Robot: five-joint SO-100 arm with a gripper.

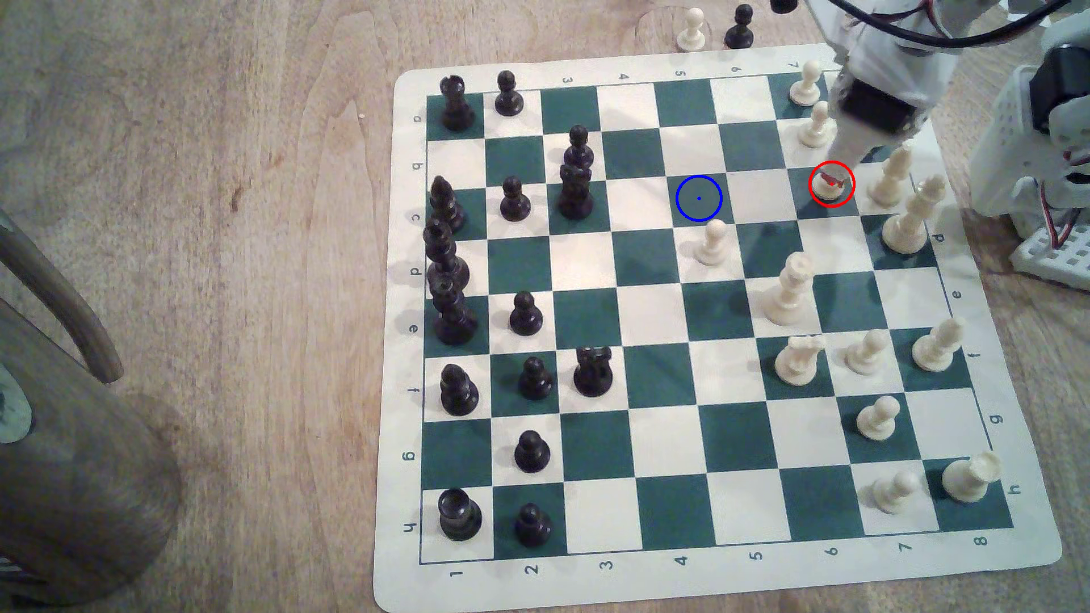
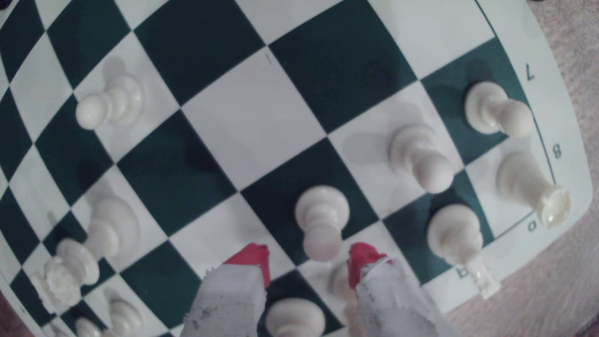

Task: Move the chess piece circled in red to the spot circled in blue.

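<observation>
The gripper (image 2: 308,259) hangs open over the white pawn (image 2: 321,220), empty, red tips flanking its head; lower squarely, clamp the neck, avoiding the pawn (image 1: 816,125) just beside.

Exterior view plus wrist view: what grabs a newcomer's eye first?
The red ring around a cream pawn near the exterior view's upper right, with the white arm reaching down onto it. Next, the blue ring on a green square two squares toward that view's left, nothing standing on it. In the wrist view, the end effector with red-tipped fingers is open on either side of the pawn's head.
</observation>
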